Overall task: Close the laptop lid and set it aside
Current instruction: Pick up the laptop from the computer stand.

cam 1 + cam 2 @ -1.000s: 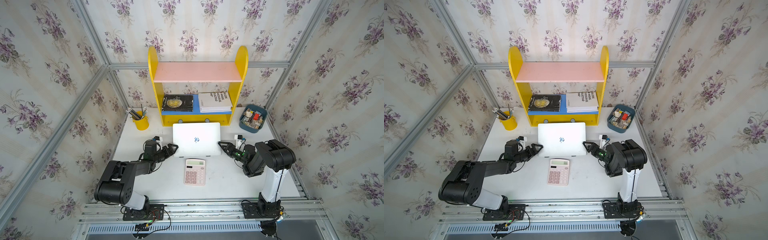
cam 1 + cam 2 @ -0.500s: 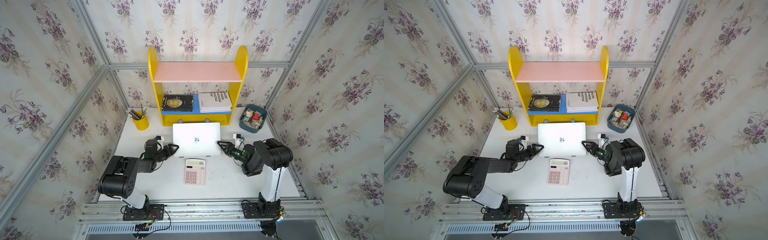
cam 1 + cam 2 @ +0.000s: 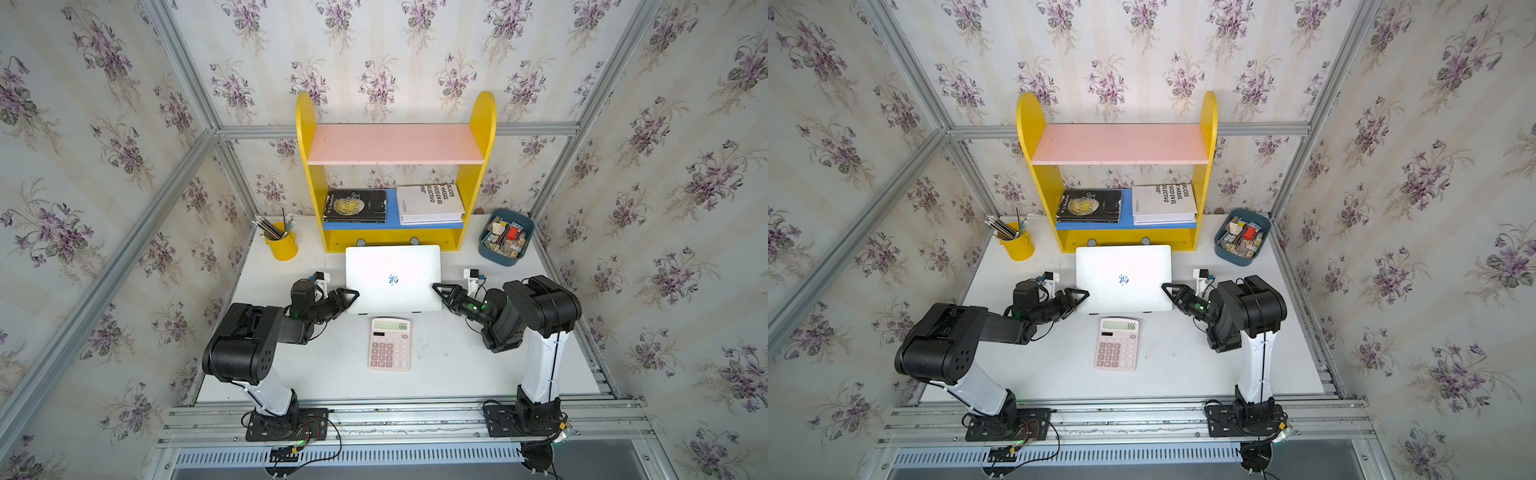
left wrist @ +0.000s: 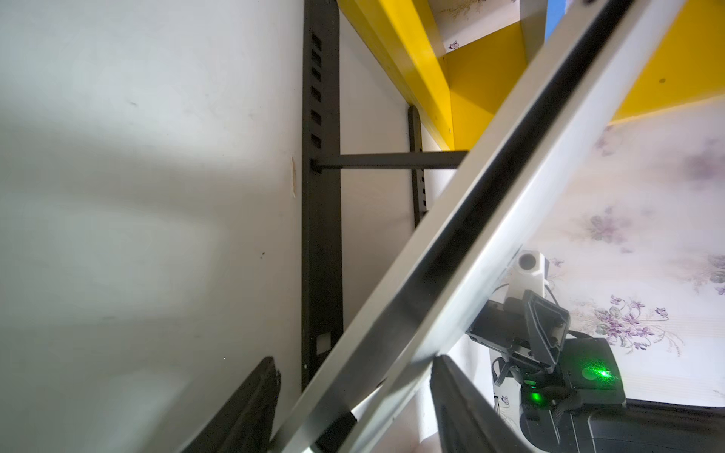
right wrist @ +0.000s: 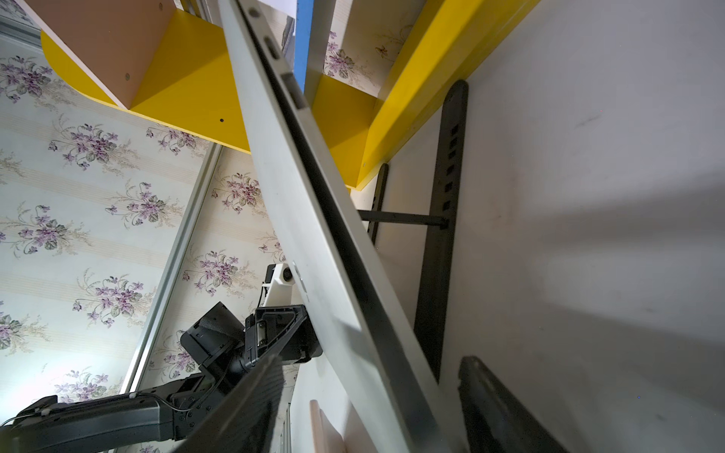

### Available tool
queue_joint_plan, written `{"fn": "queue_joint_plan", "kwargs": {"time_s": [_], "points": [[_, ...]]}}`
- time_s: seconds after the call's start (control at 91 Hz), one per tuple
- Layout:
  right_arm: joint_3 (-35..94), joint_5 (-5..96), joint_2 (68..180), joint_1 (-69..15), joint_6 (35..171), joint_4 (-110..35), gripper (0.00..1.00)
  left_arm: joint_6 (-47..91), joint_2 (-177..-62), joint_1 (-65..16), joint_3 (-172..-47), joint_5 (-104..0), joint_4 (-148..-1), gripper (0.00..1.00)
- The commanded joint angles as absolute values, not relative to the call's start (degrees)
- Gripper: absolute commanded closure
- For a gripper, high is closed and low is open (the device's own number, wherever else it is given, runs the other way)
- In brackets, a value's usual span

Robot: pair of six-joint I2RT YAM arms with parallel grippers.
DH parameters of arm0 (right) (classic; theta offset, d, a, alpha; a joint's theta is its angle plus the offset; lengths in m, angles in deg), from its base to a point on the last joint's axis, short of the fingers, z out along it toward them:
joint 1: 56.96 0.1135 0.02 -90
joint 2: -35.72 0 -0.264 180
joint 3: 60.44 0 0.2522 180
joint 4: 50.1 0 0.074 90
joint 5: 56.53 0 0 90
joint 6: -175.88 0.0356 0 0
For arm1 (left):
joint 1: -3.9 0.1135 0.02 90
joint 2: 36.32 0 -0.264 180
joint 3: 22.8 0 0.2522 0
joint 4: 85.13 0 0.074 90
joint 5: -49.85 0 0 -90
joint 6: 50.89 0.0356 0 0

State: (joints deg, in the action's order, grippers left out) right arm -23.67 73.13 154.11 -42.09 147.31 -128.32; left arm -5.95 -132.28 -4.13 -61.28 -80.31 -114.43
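Observation:
The silver laptop [image 3: 392,286] is closed, its lid [image 3: 1123,270] with the logo facing up, and it leans tilted on a black folding stand [image 4: 319,235]. My left gripper [image 3: 353,296] is at its left edge and my right gripper [image 3: 436,287] at its right edge, near the front corners. In the left wrist view the laptop edge [image 4: 470,219] runs between the open fingers of the left gripper [image 4: 353,364]; one finger meets the lid face, the other stands apart. In the right wrist view the laptop edge [image 5: 314,235] passes between the right gripper's [image 5: 370,362] open fingers with gaps.
A pink calculator [image 3: 390,344] lies just in front of the laptop. Close behind it stands a yellow shelf [image 3: 395,245] with books. A yellow pencil cup [image 3: 281,245] is at the back left, a blue bin [image 3: 506,237] of small items at the back right.
Both grippers have slid in over the laptop's side edges and their jaws have narrowed. The laptop has not moved.

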Motion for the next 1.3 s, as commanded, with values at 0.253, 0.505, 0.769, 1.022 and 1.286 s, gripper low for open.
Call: {"fn": "queue_joint_plan", "kwargs": {"time_s": [0.253,0.505,0.769,1.022,1.286], "points": [[-22.74,74.78,155.52,-40.58,148.18,-133.37,0.27,-7.06,-133.87,-4.19,-61.26,-83.09,-119.6,0.38],[-22.25,75.52,156.42,-40.26,149.45,-135.1,0.35,-7.12,-133.61,-4.19,-61.18,-83.82,-120.29,0.42],[-22.3,76.26,155.55,-40.26,149.95,-135.67,0.41,-7.6,-133.57,-4.19,-61.17,-84.36,-121.0,0.44],[-22.33,76.76,154.31,-40.1,150.13,-135.44,0.44,-7.84,-133.04,-4.19,-61.0,-84.74,-121.39,0.47],[-22.33,77.24,153.26,-39.91,150.33,-135.09,0.47,-7.87,-131.98,-4.22,-61.04,-84.82,-120.77,0.5]]}}
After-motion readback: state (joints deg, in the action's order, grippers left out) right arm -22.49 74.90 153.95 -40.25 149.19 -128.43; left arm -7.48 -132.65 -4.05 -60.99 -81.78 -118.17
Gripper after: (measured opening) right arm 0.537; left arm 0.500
